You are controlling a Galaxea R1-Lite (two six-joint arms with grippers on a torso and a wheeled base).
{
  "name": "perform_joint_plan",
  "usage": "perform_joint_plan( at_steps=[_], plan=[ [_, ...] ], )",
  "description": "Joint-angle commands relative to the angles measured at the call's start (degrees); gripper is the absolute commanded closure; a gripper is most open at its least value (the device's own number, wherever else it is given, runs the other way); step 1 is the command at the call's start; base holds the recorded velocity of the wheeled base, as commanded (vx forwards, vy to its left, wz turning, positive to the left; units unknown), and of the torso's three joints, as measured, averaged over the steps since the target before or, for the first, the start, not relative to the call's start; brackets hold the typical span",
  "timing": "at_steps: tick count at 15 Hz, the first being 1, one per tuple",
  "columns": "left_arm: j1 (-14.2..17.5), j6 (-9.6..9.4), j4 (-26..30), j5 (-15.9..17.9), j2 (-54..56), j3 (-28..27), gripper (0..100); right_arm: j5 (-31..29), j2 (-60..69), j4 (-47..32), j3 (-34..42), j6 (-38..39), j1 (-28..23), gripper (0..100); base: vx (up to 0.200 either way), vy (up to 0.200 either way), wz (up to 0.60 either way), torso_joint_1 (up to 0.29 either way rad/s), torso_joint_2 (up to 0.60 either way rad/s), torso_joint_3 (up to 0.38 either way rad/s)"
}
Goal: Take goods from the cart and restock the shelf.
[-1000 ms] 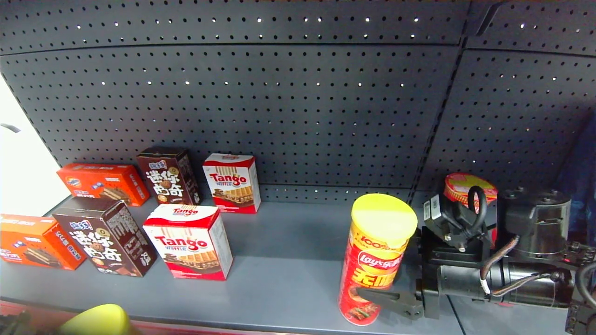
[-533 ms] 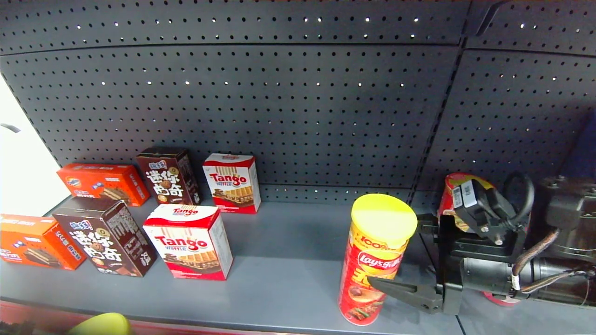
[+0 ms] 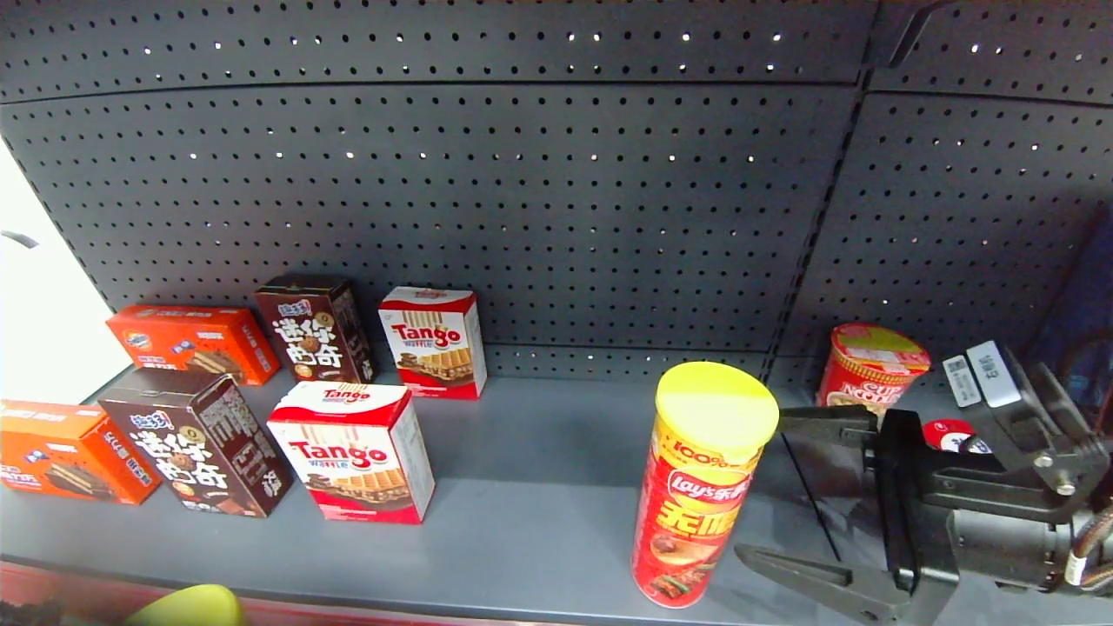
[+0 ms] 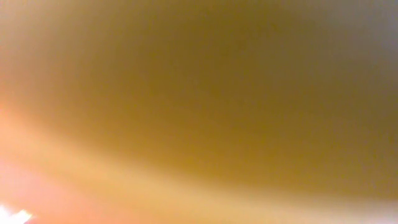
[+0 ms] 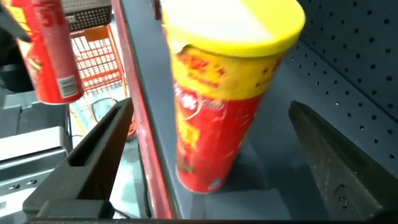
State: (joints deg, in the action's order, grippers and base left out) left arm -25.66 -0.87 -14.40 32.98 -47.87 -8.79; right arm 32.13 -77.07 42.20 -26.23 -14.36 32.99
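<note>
The right gripper point(image 3: 763, 487) is released: its two fingers point(image 5: 93, 155) stand wide apart, one on each side of the chip can point(image 3: 700, 487), and neither touches it. In the head view the fingertips lie just to the right of the can. The left gripper is partly shut and seems to hold another chip can.

The chip can, the task's thing, stands upright on the shelf point(image 3: 539, 513), close to the front edge, with its yellow lid on. I judge that it is already placed and that the step in hand is to take the arm away from it. The can is tall and narrow, so I think a light touch could tip it over the edge. It is better to keep the fingers wide and draw straight back from the can, without turning the wrist. A noodle cup point(image 3: 869, 365) stands to the right of the can and further back, near the rear finger; the arm should not sweep into it.

Left of the can, well apart, two wafer boxes point(image 3: 356, 452) stand, and beyond them brown boxes point(image 3: 196, 439) and orange boxes point(image 3: 196, 339). Behind the can rises a dark pegboard wall point(image 3: 522, 217). In front of the can and below it, the right wrist view shows an orange cart point(image 5: 93, 43) and a second red can point(image 5: 50, 56).
</note>
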Motion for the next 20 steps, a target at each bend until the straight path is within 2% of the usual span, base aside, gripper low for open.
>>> perform_joint_plan(
  at_steps=[1, 4, 8, 11, 12, 13, 17, 20],
  plan=[
    [0.0, -0.01, 0.0, 0.0, 0.0, 0.0, 100, -0.1, 4.0, -0.4, 2.2, 0.0, 0.1, 0, 0.000, 0.000, 0.00, 0.000, 0.00, 0.000],
    [0.0, -0.01, 0.0, -0.1, 0.0, 0.0, 100, -0.6, 10.5, -4.5, 3.9, 0.1, -0.3, 0, 0.000, 0.000, 0.00, 0.000, 0.00, 0.000],
    [0.1, -0.01, -0.1, -0.3, 0.2, -0.4, 100, -1.0, 23.2, -16.6, 1.4, 1.7, -4.2, 0, 0.000, 0.000, 0.00, 0.000, 0.00, 0.000],
    [-0.3, -0.10, -0.1, -0.5, 0.2, -2.5, 100, -5.9, 32.1, -27.7, -0.7, 1.9, -8.1, 0, 0.000, 0.000, 0.00, 0.000, 0.00, 0.000],
    [-0.3, -0.10, -0.1, -0.5, 0.2, -2.5, 100, -5.9, 32.1, -27.7, -0.7, 1.9, -8.1, 0, 0.000, 0.000, 0.00, 0.000, 0.00, 0.000],
    [-0.4, -0.10, -0.1, -0.5, -0.6, -6.9, 100, -9.6, 36.9, -31.3, 0.4, 4.3, -9.4, 0, 0.000, 0.000, 0.00, 0.000, 0.00, 0.000],
    [-0.5, -0.28, 1.7, -1.3, -2.6, -13.7, 100, -14.0, 44.7, -30.9, 3.9, 8.4, -10.7, 0, 0.000, 0.000, 0.00, 0.000, 0.00, 0.000],
    [-2.1, -0.54, 1.8, -1.2, -8.1, -18.3, 100, -15.7, 48.1, -30.8, 6.2, 8.5, -10.8, 0, 0.000, 0.000, 0.00, 0.000, 0.00, 0.000]
  ],
)
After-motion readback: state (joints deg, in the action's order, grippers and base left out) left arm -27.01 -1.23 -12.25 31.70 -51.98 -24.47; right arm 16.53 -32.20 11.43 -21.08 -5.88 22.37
